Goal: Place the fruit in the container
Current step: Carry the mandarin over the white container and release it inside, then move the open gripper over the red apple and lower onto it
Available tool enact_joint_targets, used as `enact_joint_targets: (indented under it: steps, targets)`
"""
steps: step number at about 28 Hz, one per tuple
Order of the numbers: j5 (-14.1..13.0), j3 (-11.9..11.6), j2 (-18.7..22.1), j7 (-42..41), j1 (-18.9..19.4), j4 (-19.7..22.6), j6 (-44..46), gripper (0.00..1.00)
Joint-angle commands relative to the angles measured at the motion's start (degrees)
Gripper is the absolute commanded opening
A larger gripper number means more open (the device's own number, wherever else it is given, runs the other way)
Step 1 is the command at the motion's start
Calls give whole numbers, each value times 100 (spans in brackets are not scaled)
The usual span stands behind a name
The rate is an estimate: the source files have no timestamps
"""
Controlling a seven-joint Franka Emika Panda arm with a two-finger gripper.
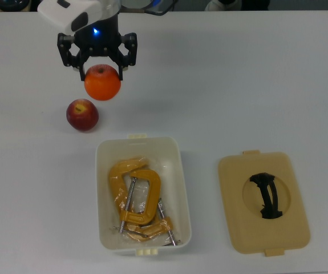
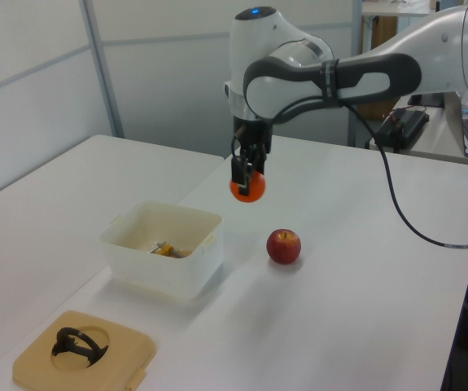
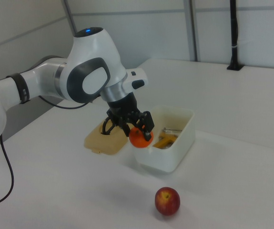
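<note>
Left view shows the orange (image 2: 247, 188) held in the air, clamped between the fingers of the gripper (image 2: 246, 175), well above the table (image 2: 364, 326) and apart from everything on it. From the top view the orange (image 1: 102, 83) appears just above the apple (image 1: 82, 115), though the left view makes clear the apple (image 2: 283, 246) sits on the table far below it. The apple lies on its own, near the tub (image 2: 162, 258) but not touching it. The tub (image 1: 175, 188) stands open on the table with yellow clamps (image 1: 134, 197) lying inside. In the top view's right, well apart from the tub, the tan lid (image 1: 263, 201) lies flat with its black handle (image 1: 267, 196) facing up. In the right view the orange (image 3: 140, 138) hangs in front of the tub's near end, and the arm (image 3: 86, 76) reaches in from the right view's left.
</note>
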State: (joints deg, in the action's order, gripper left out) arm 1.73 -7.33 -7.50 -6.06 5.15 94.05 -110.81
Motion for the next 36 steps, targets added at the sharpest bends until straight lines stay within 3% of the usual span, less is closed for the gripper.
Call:
enact_joint_targets:
  steps: [1, 5, 10, 11, 13, 14, 16, 23, 25, 27, 29, 36]
  targets:
    - [-506, -5, -559, 114, 83, -238, -1020, 26]
    - [-761, 47, -884, 236, 83, -256, -2011, 26]
    - [-717, 65, -1200, 492, 127, -256, -2875, 29]
    - [-683, 65, -1271, 536, 144, -256, -3076, 44]
    - [-743, 74, -1263, 571, 153, -256, -3114, 91]
    - [-709, 74, -1245, 580, 153, -256, -3096, 100]
    - [-691, 65, -1201, 597, 162, -238, -3052, 100]
    - [-595, 4, -841, 571, 144, -229, -1173, 100]
    - [-463, -14, -788, 536, 101, -229, -655, 100]
    - [-113, -31, -692, 362, 66, -212, 64, 100]
    - [64, -40, -700, 89, 22, -194, 409, 100]
    - [363, -40, -718, -843, -198, 166, 622, 100]
